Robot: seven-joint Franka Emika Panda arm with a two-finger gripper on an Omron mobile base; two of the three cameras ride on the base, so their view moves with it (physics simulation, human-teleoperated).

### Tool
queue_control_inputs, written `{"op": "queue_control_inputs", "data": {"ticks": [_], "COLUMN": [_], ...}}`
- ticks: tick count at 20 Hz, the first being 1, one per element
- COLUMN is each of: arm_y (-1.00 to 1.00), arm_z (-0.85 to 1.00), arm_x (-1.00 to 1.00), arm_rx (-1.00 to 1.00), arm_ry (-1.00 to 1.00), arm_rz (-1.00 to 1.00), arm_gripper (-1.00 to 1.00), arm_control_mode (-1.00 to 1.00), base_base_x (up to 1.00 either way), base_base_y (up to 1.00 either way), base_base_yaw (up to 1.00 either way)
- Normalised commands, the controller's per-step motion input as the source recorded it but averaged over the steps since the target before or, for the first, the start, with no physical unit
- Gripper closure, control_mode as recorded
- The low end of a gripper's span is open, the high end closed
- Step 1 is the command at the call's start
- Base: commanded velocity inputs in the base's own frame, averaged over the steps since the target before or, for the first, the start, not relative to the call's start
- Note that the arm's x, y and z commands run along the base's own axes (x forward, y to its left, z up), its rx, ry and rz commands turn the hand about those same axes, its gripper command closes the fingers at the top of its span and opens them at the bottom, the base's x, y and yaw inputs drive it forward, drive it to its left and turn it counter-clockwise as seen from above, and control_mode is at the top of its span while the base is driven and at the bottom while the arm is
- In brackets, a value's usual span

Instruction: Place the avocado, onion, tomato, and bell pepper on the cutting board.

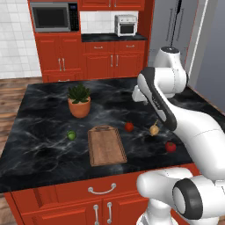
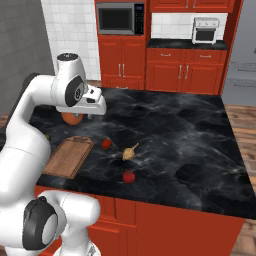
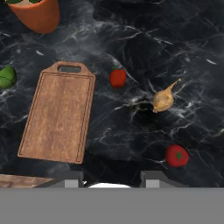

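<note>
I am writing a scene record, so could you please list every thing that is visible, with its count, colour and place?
cutting board: one, brown wood, bare, on the black counter, handle toward the plant pot
avocado: one, green, on the counter, left of the board in the hand view
onion: one, tan, on the counter between the two red items
bell pepper: one, red, near the board's handle end, apart from it
tomato: one, red, near the counter's front edge
plant pot: one, orange with a green plant, behind the board
counter: one, black marble over red cabinets
microwave: one, dark, back wall
toaster oven: one, white, back counter
gripper: one, dark fingertips, open, above the counter, holding nothing
</note>
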Motion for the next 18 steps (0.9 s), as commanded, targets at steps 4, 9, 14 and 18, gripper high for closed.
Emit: {"op": "queue_control_inputs", "data": {"ticks": [4,9,14,18], "arm_y": [0.07,0.0,-0.14,-0.18], "arm_z": [0.0,-0.12,-0.29,-0.12], "arm_x": [-0.11,-0.26,-0.17,-0.05], "arm_rx": [-0.01,0.0,0.0,0.0], "arm_ry": [-0.01,0.0,0.01,0.0], "arm_rz": [0.0,0.0,0.0,0.0], "arm_gripper": [-1.0,-1.0,-1.0,-1.0], "arm_control_mode": [-1.0,-1.0,-1.0,-1.0], "base_base_x": [0.0,0.0,0.0,0.0], "base_base_y": [0.0,0.0,0.0,0.0], "base_base_yaw": [0.0,0.0,0.0,0.0]}}
